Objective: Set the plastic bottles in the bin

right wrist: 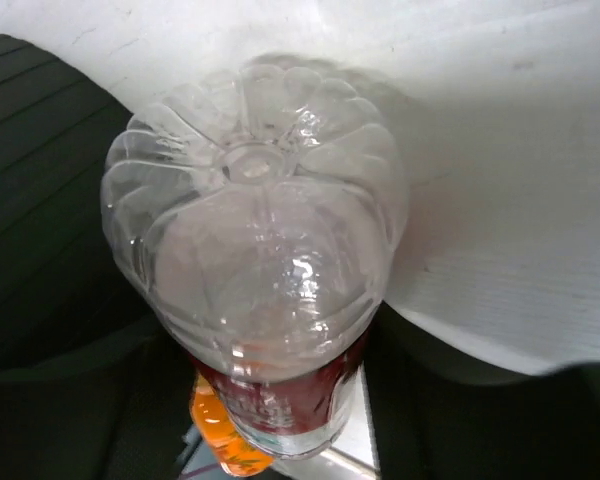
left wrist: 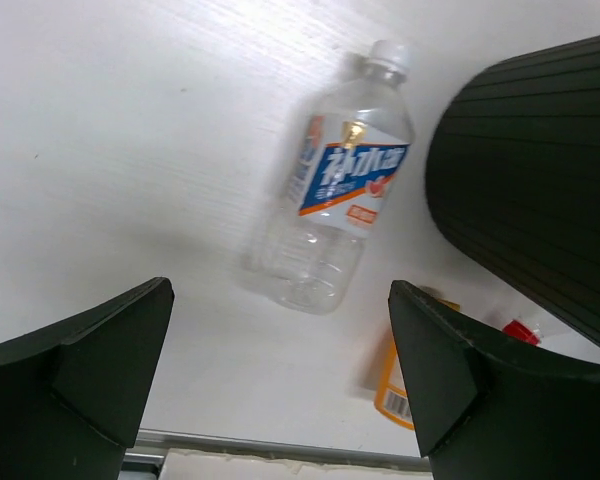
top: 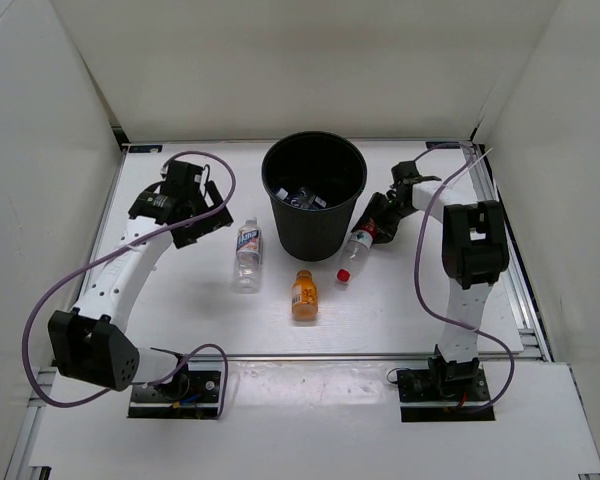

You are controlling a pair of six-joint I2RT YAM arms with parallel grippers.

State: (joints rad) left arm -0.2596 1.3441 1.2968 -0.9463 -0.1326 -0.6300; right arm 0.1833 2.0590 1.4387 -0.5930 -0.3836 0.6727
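Clear thin plastic makes the red-capped bottle (top: 356, 248) likely light, springy and slick, best pinched at its labelled waist; it lies just beside the bin (top: 288, 232), with the right gripper (top: 374, 227) straddling its base end. Whether that gripper actually clamps is too blurred to tell; the left gripper (left wrist: 280, 290) gapes wide over the white-blue-label bottle (left wrist: 335, 200).

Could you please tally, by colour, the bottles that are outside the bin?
Clear: 2 (white-blue-label bottle, red-capped bottle)
Orange: 1 (orange bottle)
Total: 3 outside the bin
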